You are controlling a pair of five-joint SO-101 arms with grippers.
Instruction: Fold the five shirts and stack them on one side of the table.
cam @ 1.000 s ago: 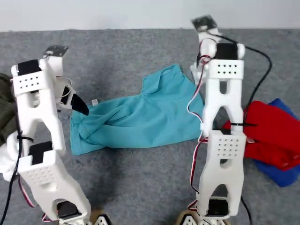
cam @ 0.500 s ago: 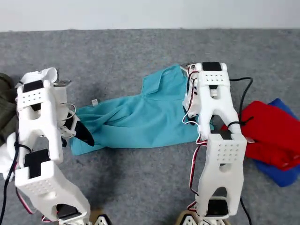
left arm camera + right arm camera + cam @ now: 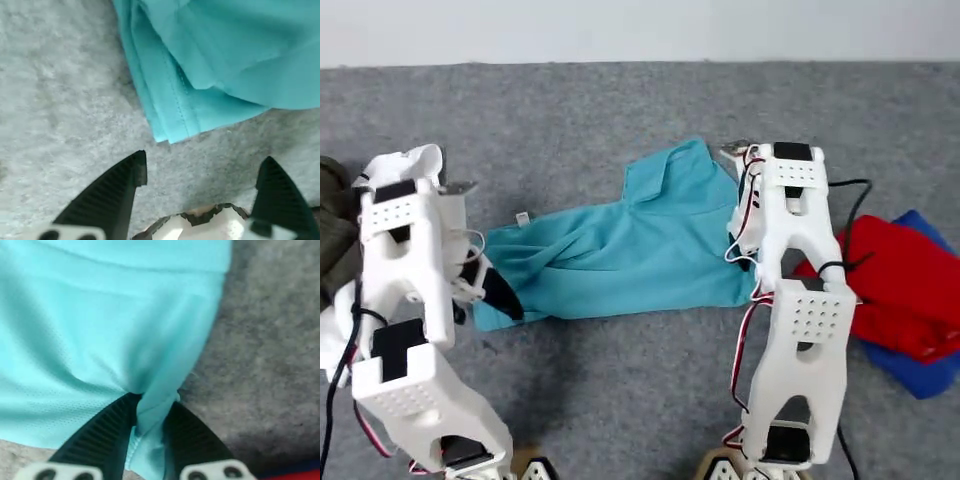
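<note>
Nearest, at right side: red shirt [image 3: 895, 280] lying on blue shirt [image 3: 920, 372]. Left gripper [image 3: 205, 159] open wide over grey table [image 3: 620, 110], just short of teal shirt [image 3: 620, 250] hem corner. Right gripper [image 3: 152, 405] clamped on fold at opposite edge. Teal shirt spread mid-table.

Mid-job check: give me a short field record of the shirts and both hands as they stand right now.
teal shirt: mid-table, rumpled, lying between the two arms
left hand: open, above the grey table just off the teal shirt's corner, holding nothing
right hand: shut on the teal shirt's edge, on the side towards the red shirt
red shirt: folded, lying on the blue shirt, on the right
blue shirt: under the red shirt, its corners showing
olive garment: bunched at the left edge
</note>
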